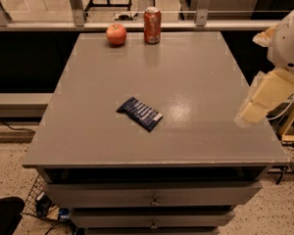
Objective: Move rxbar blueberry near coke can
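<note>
The rxbar blueberry (139,113), a flat dark navy-blue bar with pale lettering, lies at an angle near the middle of the grey table (196,72). The coke can (152,25), red with a silver top, stands upright at the table's far edge. My gripper (252,110), a pale cream shape on the white arm (289,38), hangs over the table's right edge. It is well to the right of the bar, touches nothing and holds nothing.
A red apple (116,34) sits just left of the can at the far edge. A metal railing (78,6) runs behind the table. Drawers (152,197) are below the front edge. Cables and a wire basket (39,202) lie on the floor at lower left.
</note>
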Available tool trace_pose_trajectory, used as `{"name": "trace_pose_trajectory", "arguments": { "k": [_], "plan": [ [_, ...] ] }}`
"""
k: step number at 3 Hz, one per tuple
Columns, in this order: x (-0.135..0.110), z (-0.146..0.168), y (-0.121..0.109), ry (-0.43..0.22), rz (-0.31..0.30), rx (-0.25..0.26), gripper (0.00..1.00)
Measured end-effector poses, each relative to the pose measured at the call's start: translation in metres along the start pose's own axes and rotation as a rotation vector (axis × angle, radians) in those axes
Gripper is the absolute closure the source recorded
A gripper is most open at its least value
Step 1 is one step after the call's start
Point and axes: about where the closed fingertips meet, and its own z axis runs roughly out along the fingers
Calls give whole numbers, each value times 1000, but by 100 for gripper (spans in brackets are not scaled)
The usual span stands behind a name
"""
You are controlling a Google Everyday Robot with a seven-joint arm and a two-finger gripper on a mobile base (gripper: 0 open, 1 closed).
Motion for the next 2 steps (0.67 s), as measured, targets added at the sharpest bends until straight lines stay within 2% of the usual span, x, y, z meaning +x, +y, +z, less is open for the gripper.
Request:
{"name": "trace_pose_trajectory", "arguments": {
  "k": [1, 2],
  "plan": [
    [-10, 13, 0, -132, 116, 33, 0],
    [-29, 32, 10, -298, 220, 40, 0]
  ]
}}
